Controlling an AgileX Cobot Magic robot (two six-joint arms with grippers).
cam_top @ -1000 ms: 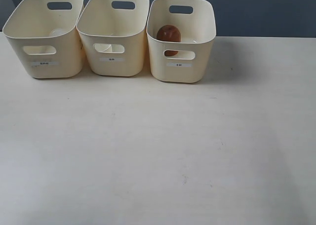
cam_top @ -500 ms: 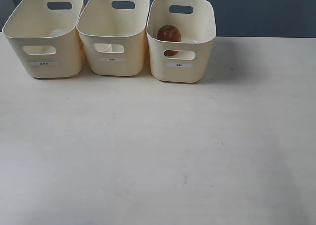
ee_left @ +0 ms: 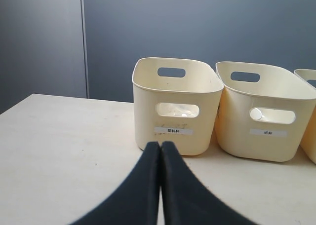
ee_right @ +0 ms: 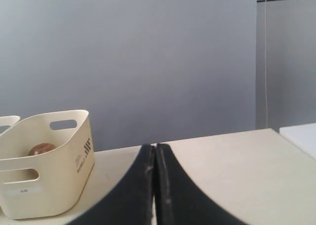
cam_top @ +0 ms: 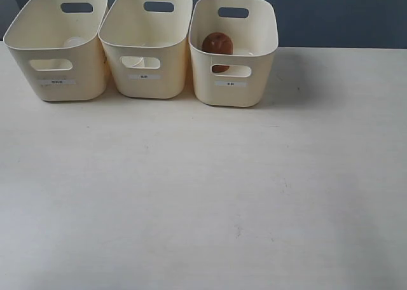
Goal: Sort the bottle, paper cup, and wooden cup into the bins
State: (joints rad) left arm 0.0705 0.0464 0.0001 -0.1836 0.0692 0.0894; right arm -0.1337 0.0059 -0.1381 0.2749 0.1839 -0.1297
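One pale table carried three cream bins in a row, two grippers, left and right, each with fingers pressed together on nothing, and one wooden cup inside the rightmost bin.

No visible change — bins, wooden cup unmoved.

light: bright, even | shadows: soft, right of bins | focus: sharp
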